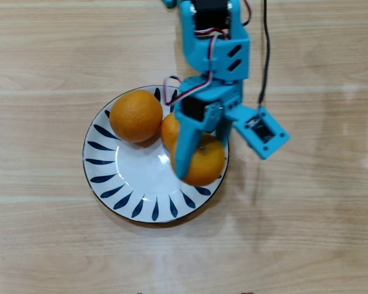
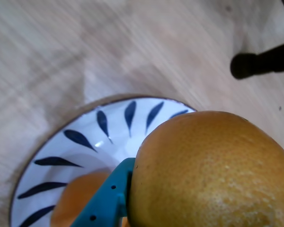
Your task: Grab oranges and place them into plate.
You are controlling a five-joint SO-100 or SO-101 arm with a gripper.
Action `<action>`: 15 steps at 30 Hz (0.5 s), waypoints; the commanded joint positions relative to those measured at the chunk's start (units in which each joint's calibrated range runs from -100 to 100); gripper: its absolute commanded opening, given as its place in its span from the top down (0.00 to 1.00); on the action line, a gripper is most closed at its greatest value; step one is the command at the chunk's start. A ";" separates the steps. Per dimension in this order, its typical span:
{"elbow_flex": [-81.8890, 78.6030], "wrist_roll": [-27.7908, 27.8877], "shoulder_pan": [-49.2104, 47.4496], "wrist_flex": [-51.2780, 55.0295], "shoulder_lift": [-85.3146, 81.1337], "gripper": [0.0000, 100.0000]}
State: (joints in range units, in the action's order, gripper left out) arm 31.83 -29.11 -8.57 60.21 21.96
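Note:
The white plate [image 1: 104,177] with dark blue leaf strokes lies at the centre of the wooden table. A larger orange [image 1: 135,116] rests on its upper left part. A second orange [image 1: 169,130] sits beside it, half hidden under the arm. My blue gripper [image 1: 202,158] is shut on a third orange [image 1: 207,164] over the plate's right side. The wrist view is filled by that held orange [image 2: 213,170], with one blue finger [image 2: 106,203] pressed to its left side. Behind it show the plate [image 2: 85,142] and another orange [image 2: 73,201].
Light wood tabletop [image 1: 49,245] surrounds the plate. A black cable [image 1: 265,55] runs down from the top edge, right of the arm. The wrist camera housing [image 1: 264,131] juts out right of the gripper. A dark blurred object [image 2: 262,61] shows at the upper right.

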 commanded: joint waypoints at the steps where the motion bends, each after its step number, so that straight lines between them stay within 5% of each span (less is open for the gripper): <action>1: -0.37 2.97 4.86 -2.92 -5.56 0.69; 15: -2.00 0.36 7.92 -9.37 3.31 0.66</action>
State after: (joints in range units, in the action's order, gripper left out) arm 29.17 -26.45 -0.55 52.20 25.69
